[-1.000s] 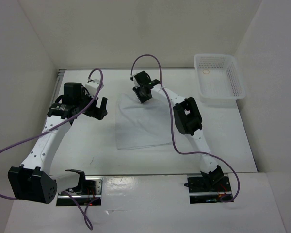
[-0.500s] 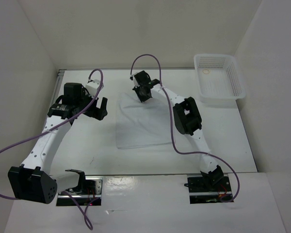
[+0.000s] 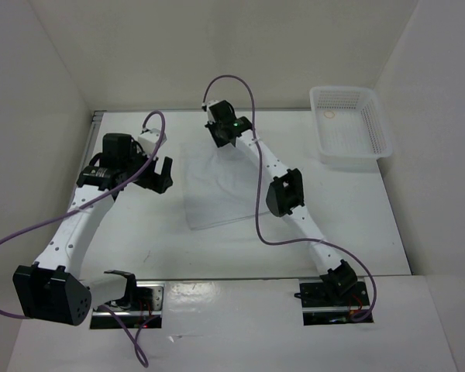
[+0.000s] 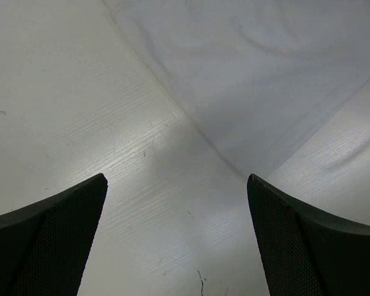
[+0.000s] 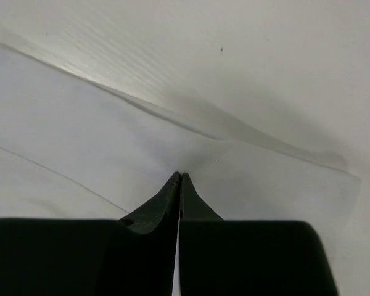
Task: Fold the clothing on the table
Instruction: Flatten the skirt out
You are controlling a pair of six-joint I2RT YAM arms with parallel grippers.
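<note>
Top external view shows the right claw (image 3: 219, 141) at the far edge of the clothing (image 3: 217, 194), and its right arm (image 3: 285, 192) is now stretched further over the desk (image 3: 139, 232) than a second ago. In that time the claw went from partly open to fully closed. In the right wrist view the two tips (image 5: 180, 180) meet in one line, and a small ridge of the white fabric (image 5: 80, 123) runs up to them, so I judge that a thin fold of the far edge is pinched. The near edge of the clothing also lies a little further from the arm bases than before, which suggests the fabric is already being drawn along.

The clothing lies in the middle of the desk, mostly flat. The basket (image 3: 349, 132) stands well apart at the far right.

The left claw (image 3: 161, 174) hangs wide open just beside the left edge of the clothing and holds nothing; its wrist view shows the fabric border (image 4: 265, 74) ahead of the tips.

For the task this means the grasp seems made, and the fold itself is not yet done.
</note>
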